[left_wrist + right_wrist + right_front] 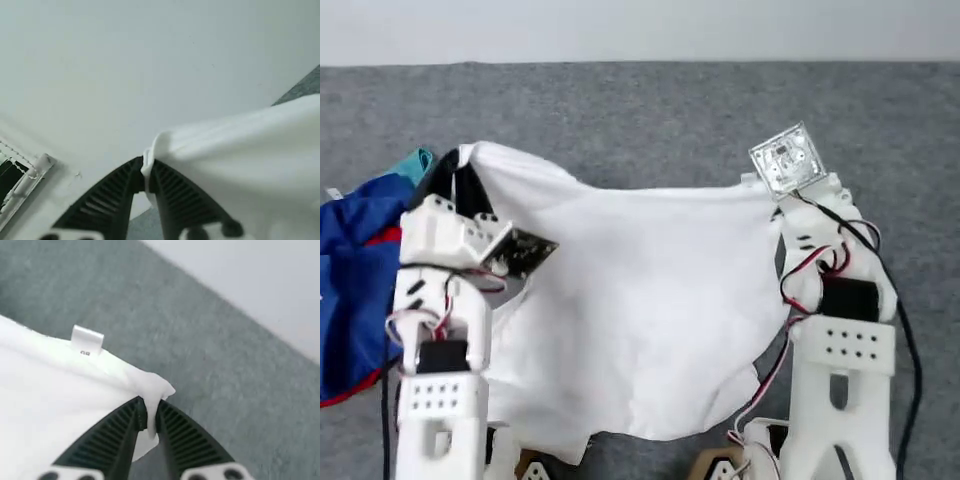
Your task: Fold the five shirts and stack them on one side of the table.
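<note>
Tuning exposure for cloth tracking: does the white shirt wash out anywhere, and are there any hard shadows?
High view: white shirt bright, creases readable, light even, shadows soft; left wrist view: it nearly merges with the pale wall behind; right wrist view: it stands out clearly against the grey table.

Soft, even light comes from above. The white shirt [640,300] is very bright, its folds marked by faint shading. Shadows on the grey table [650,110] are weak and soft-edged. In the left wrist view the cloth looks bright white, about as pale as the wall.
</note>
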Robot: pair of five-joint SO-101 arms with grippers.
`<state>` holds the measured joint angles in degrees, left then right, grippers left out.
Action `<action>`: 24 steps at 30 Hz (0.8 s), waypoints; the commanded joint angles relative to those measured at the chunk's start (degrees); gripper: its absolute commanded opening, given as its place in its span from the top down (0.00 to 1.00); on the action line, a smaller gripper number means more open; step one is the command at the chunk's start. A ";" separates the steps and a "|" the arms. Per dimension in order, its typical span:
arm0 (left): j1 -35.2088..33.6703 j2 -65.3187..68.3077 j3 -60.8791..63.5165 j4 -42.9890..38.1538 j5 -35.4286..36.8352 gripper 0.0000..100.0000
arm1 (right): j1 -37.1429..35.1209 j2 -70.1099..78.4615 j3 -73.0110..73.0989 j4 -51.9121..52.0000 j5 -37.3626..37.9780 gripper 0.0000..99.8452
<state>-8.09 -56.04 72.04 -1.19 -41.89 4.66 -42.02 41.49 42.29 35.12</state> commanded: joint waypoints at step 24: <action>-1.58 72.70 -63.25 -11.08 -1.05 1.00 | -3.03 54.02 -47.21 -20.09 4.84 0.99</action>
<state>-8.35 15.08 13.67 -11.21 -41.98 2.46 9.14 0.70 22.68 37.32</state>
